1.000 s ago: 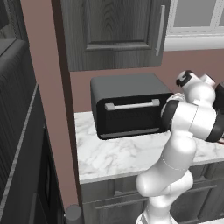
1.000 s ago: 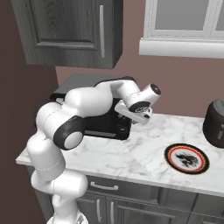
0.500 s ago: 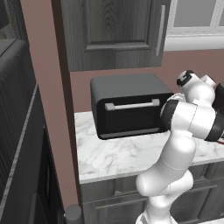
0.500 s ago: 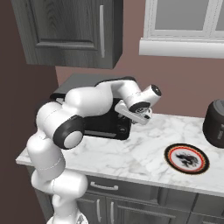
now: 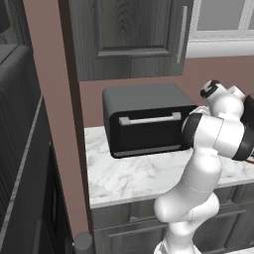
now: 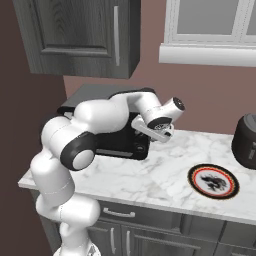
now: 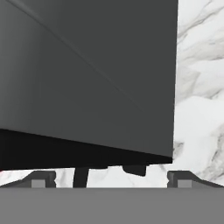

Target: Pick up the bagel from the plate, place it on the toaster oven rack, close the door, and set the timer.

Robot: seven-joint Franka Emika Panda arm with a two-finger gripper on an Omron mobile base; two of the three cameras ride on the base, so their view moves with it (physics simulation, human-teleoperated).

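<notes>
The black toaster oven (image 5: 144,124) stands on the marble counter with its door (image 5: 149,130) shut and the silver bar handle (image 5: 149,119) along its top edge. The rack and the bagel are hidden. The plate (image 6: 213,181), with an orange-red rim and white centre, lies on the counter to the right, with no bagel on it. My gripper (image 6: 159,134) hovers at the oven's right front corner. In the hand view the gripper (image 7: 111,181) is open, its fingertips (image 7: 41,179) wide apart, facing the oven's dark side (image 7: 87,78) above the counter (image 7: 199,87).
A dark round appliance (image 6: 247,142) stands at the counter's far right. A grey wall cabinet (image 6: 85,35) hangs over the oven, and a window sill (image 6: 210,52) runs behind. A tall brown panel (image 5: 54,99) borders the counter on the left.
The hand has edged slightly to the right beside the oven's corner. The oven, door and plate have stayed put.
</notes>
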